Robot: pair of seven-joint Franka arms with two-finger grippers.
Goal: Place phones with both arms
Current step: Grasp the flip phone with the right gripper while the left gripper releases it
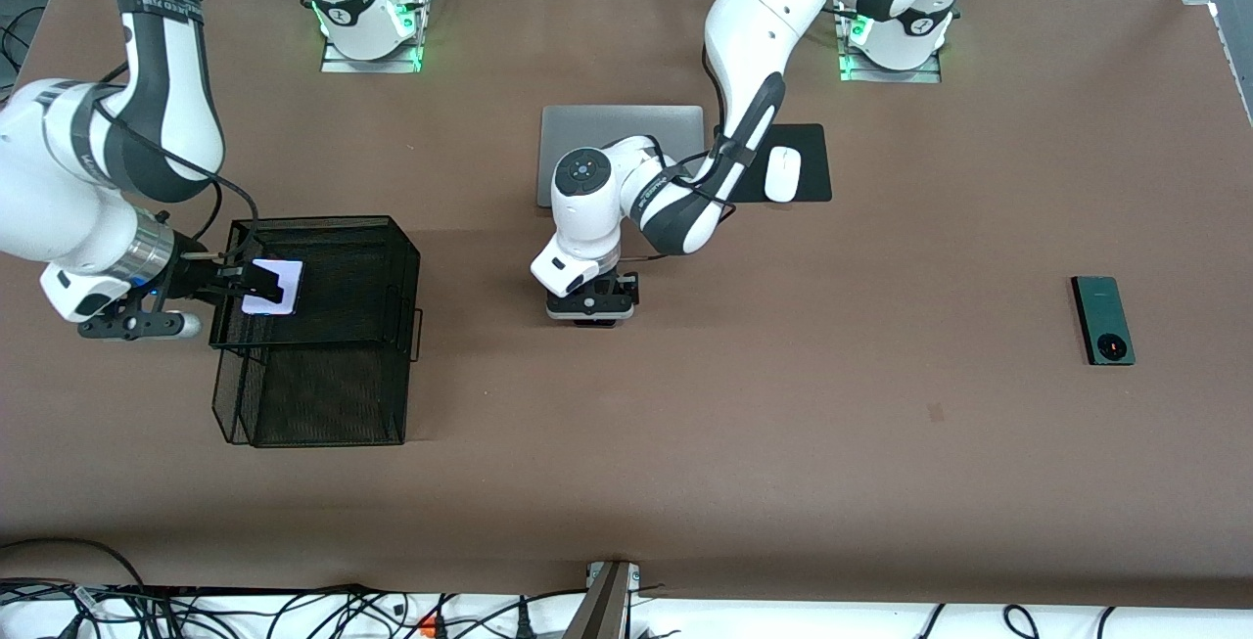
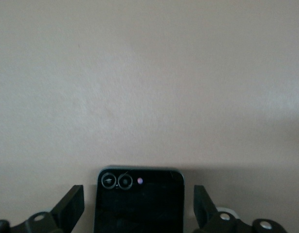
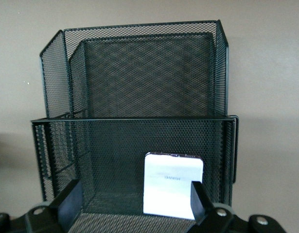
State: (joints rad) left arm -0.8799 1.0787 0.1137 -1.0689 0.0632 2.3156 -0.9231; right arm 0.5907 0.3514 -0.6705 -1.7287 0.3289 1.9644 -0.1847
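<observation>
1. We see the left end effector (image 2: 139, 206) low over mid-desk, fingers spread either side of the black phone (image 2: 138, 201), released
2. Our right end effector (image 3: 137, 206) is spread at the mesh basket (image 1: 323, 326); the lilac phone (image 1: 273, 288) lies inside
3. The green phone (image 1: 1103, 319) waits toward the left arm's end

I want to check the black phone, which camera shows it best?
The left wrist view: the black phone lies between the open left pincer fingers, lenses visible. In the front view the arm hides it. The right wrist view misses it.
</observation>
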